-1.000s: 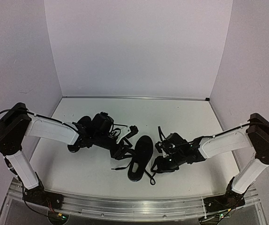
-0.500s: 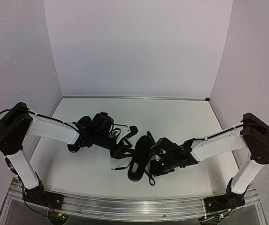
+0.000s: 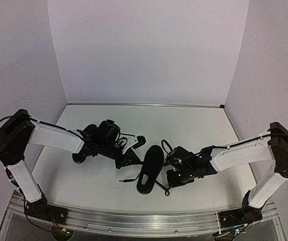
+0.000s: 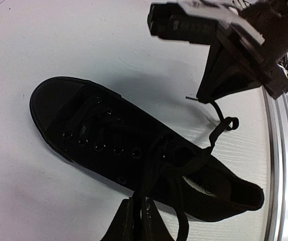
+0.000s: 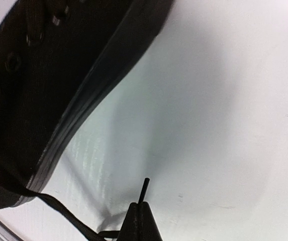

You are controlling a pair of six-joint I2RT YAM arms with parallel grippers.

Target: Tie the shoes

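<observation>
One black shoe [image 3: 151, 168] lies on the table between the arms, its toe toward the near edge; the left wrist view shows this shoe [image 4: 108, 145] from above with its laces and eyelets. My left gripper [image 4: 138, 213] is shut on a loop of its black lace [image 4: 156, 165] beside the shoe's left flank [image 3: 128, 159]. My right gripper [image 5: 142, 206] is shut on the stiff tip of the other lace end [image 5: 144, 188], low over the table to the shoe's right [image 3: 170, 174]. A second shoe [image 3: 83, 145] lies mostly hidden under my left arm.
The rest of the right lace [image 5: 58, 208] trails slack across the white table from the shoe's lacing. The metal rail [image 4: 284, 165] of the near table edge runs close behind the shoe's heel. White walls enclose the back and sides.
Both grippers have closed: the left on the lace loop, the right on the lace tip. The right gripper moved in toward the shoe, then drew back slightly to the right.
</observation>
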